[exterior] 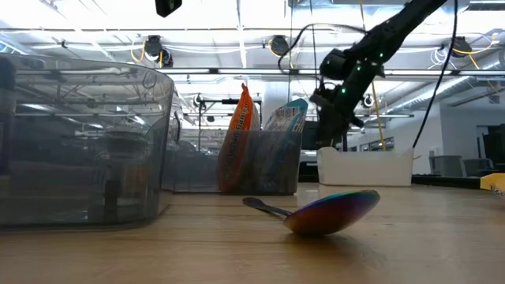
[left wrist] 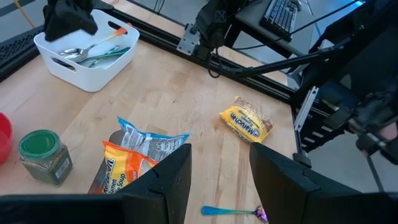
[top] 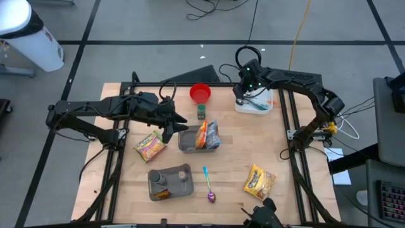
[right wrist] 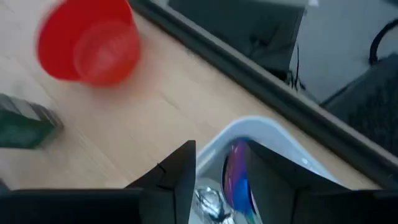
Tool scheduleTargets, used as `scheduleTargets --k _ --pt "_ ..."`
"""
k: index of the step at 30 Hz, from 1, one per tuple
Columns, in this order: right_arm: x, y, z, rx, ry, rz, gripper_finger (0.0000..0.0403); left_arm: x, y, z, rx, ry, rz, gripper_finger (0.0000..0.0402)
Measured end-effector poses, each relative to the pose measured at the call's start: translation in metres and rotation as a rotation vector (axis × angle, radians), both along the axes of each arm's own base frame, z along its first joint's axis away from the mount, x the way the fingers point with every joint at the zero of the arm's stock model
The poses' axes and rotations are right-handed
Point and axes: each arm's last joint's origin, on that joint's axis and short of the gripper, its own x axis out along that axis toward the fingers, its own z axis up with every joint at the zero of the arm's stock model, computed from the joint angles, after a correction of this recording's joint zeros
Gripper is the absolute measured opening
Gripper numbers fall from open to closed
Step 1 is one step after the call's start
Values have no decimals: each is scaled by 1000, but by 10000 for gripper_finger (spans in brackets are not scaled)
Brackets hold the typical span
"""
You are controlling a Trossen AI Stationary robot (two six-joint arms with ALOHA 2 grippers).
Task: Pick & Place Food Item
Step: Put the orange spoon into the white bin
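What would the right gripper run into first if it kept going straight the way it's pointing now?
Most likely the cutlery in the white bin: the right gripper points down into it, open, with a spoon showing between its fingers.

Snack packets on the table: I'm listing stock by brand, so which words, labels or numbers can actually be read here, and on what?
"Maruchan", partly legible, slanted: on the yellow packet lying alone on the wood.
Orange packet in the grey bin: lettering is cut off and too blurred to read.
Blue-and-white packet beside it: print too small to read.
Yellow-green packet near the left gripper: print too small to read.
Green-lidded jar: no readable label.
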Motion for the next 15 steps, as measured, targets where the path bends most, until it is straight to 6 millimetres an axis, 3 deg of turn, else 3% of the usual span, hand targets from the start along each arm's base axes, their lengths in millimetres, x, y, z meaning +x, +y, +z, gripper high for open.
scheduleTargets --k 7,15 --pt "-10 14 37 -42 -135 47 139 -10 5 7 0 -31 19 168" --pt "-24 40 90 22 -458 93 184 -46 12 53 32 -217 42 168"
